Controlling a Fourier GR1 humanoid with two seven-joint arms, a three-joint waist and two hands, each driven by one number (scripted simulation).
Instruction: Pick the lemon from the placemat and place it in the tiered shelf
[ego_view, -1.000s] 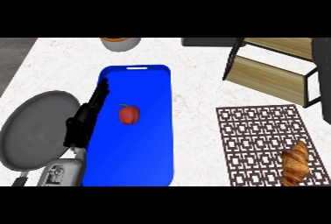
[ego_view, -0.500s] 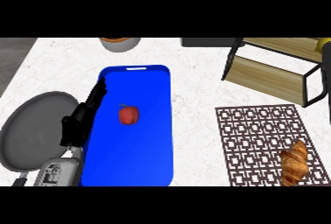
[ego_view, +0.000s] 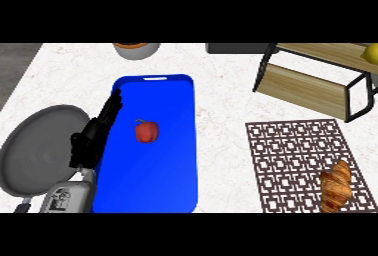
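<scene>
A yellow lemon (ego_view: 371, 51) shows at the right edge, on the top level of the wooden tiered shelf (ego_view: 314, 80) with a black frame. The brown patterned placemat (ego_view: 306, 162) lies in front of the shelf; a croissant (ego_view: 336, 184) rests on its near right corner. My left hand (ego_view: 94, 135) stretches along the left edge of a blue tray (ego_view: 170, 165), fingers straight, holding nothing. My right hand is out of view.
A red bell pepper (ego_view: 146, 131) lies on the blue tray. A grey round pan (ego_view: 40, 150) sits at the left, under my left forearm. A grey pot (ego_view: 136, 49) stands at the back edge. A dark object (ego_view: 236, 48) lies behind the shelf.
The lemon now shows on the shelf's top level at the right edge. My left hand stays almost still along the tray's left edge.
</scene>
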